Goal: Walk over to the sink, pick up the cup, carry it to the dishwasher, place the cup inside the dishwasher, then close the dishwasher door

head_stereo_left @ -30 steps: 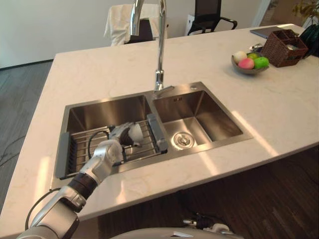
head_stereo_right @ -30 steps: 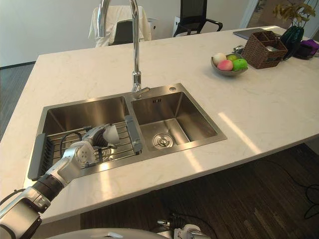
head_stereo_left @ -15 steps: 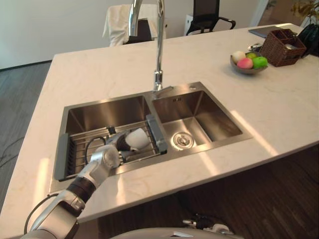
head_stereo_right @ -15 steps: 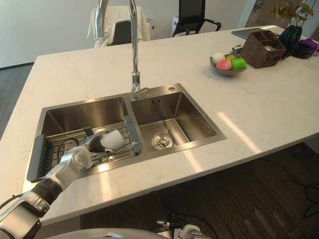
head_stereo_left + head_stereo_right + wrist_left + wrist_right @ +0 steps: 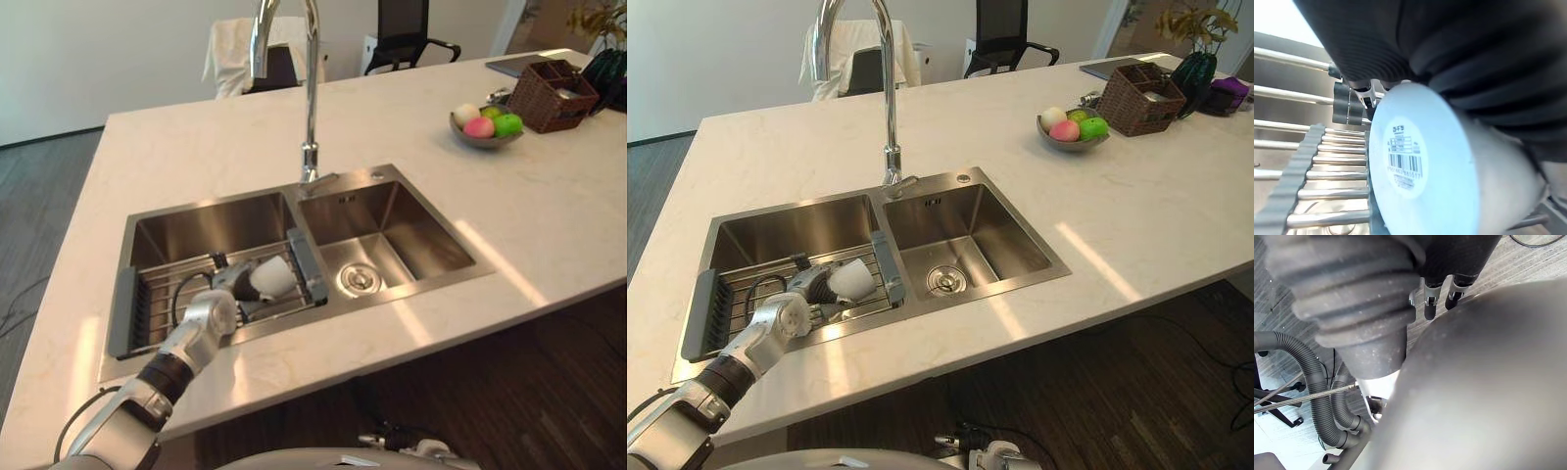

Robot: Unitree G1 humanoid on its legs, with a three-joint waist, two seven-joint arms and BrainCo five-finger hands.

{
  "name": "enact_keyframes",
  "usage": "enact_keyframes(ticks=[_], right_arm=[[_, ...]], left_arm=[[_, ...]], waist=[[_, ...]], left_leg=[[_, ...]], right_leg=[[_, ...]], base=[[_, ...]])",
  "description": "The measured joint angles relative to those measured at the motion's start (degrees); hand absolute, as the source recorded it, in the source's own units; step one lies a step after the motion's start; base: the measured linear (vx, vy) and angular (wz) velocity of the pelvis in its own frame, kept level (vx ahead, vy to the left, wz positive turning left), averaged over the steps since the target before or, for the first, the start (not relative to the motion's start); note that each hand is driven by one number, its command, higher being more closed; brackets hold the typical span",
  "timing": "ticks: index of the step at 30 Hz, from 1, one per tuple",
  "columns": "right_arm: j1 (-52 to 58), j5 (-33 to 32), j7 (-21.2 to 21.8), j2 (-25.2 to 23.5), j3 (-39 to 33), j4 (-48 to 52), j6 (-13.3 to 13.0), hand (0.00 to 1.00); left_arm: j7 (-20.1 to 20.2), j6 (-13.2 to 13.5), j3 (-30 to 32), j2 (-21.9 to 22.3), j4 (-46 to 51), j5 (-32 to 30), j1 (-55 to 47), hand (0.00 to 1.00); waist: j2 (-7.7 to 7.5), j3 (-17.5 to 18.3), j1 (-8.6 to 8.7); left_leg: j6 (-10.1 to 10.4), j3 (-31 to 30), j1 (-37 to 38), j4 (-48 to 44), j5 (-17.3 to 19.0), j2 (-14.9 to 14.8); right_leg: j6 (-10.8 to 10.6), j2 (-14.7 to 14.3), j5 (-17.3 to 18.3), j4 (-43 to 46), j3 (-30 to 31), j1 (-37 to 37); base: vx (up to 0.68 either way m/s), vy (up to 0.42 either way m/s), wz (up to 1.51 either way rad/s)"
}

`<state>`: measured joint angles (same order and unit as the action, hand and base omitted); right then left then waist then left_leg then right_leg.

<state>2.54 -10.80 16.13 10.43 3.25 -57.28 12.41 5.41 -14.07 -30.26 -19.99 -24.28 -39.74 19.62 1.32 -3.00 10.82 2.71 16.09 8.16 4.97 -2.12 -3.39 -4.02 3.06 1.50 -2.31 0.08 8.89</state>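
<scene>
- The left robot hand [image 5: 233,286] reaches into the left basin of the stainless-steel double sink [image 5: 392,302] set in the pale stone counter [image 5: 196,137]. Its fingers are only starting to close on the smooth white cup [image 5: 273,279].
- The cup lies on its side by that hand, just above the wire drying rack with grey end pieces [image 5: 155,294]. Its labelled base faces the wrist camera.
- The right robot hand [image 5: 1352,293] hangs low over the floor; its fingers are apart.
- The hold seems to be forming at the mouth end, with most of the glossy body free. The cup could swivel or slip out on the lift and drop onto the rack.
- The rack's grey end piece and the sink's near wall are close by. A lift drawn back too flat could knock the cup against them and loosen the grip.
- A second ago the cup was tucked low under the hand, with little of it showing. Now it juts out to the hand's right as a full white body, and the forearm has drawn back toward the near rim.
- The whole view has also shifted slightly, so the camera moved, not the sink.
</scene>
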Motion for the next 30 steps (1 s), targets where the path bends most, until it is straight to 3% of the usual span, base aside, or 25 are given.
enact_keyframes(ticks=[4, 10, 15, 23, 28, 30], right_arm=[[-0.1, 0.5, 0.0, 0.2, 0.5, 0.0, 0.4, 0.00], [-0.6, 1.0, 0.0, 0.2, 1.0, 0.0, 1.1, 0.00], [-0.7, 1.1, 0.0, 0.3, 1.0, 0.0, 1.7, 0.00], [-0.6, 1.1, 0.1, 0.4, 1.0, -0.2, 1.5, 0.00], [-0.4, 1.0, 0.1, 0.4, 0.7, -0.5, 0.4, 0.00], [-0.1, 0.9, 0.1, 0.2, 0.4, -0.4, 0.0, 0.00]], left_arm=[[0.3, -1.3, -1.8, 0.8, 0.1, -3.3, -0.4, 1.00], [0.4, -2.8, -2.4, 0.9, 0.0, -3.2, -0.7, 1.00], [-1.1, -2.1, -2.4, 0.9, -0.2, -3.2, -1.2, 1.00], [-9.7, 2.0, -0.5, 0.7, -1.6, -0.1, -1.9, 1.00], [-18.1, 5.5, 5.8, 0.9, 1.2, 9.6, -5.4, 1.00], [-19.5, 6.4, 7.5, 1.0, 2.7, 11.0, -6.7, 1.00]], waist=[[-0.15, 0.6, -0.17], [-0.12, 1.3, 0.02], [0.07, 1.6, 0.00], [0.21, 1.7, -0.16], [0.01, 1.6, -0.50], [-0.20, 1.5, -0.80]], left_leg=[[0.0, -0.1, 0.0, 0.0, 0.0, 0.1], [0.1, -0.1, 0.0, 0.0, 0.1, 0.1], [0.1, 0.1, 0.1, 0.0, 0.1, 0.1], [0.0, 1.0, 0.7, 0.0, 0.3, 0.1], [-0.1, 0.9, 0.6, 0.0, 0.3, 0.2], [-0.1, 0.8, 0.4, 0.0, 0.4, 0.3]], right_leg=[[-0.1, 0.1, 0.1, 0.0, -0.1, 0.0], [-0.2, 0.1, 0.1, 0.0, 0.0, 0.0], [-0.1, 0.1, 0.1, 0.0, 0.2, 0.0], [-0.2, 0.1, 0.1, -0.2, 1.1, 0.0], [-0.3, 0.3, 0.2, -0.3, 1.0, 0.0], [-0.4, 0.4, 0.2, -0.3, 0.8, 0.0]], base=[[0.00, 0.000, 0.00], [0.00, 0.000, 0.00], [0.00, 0.000, -0.01], [0.00, 0.000, -0.05], [0.00, 0.000, 0.00], [0.00, 0.000, 0.03]])
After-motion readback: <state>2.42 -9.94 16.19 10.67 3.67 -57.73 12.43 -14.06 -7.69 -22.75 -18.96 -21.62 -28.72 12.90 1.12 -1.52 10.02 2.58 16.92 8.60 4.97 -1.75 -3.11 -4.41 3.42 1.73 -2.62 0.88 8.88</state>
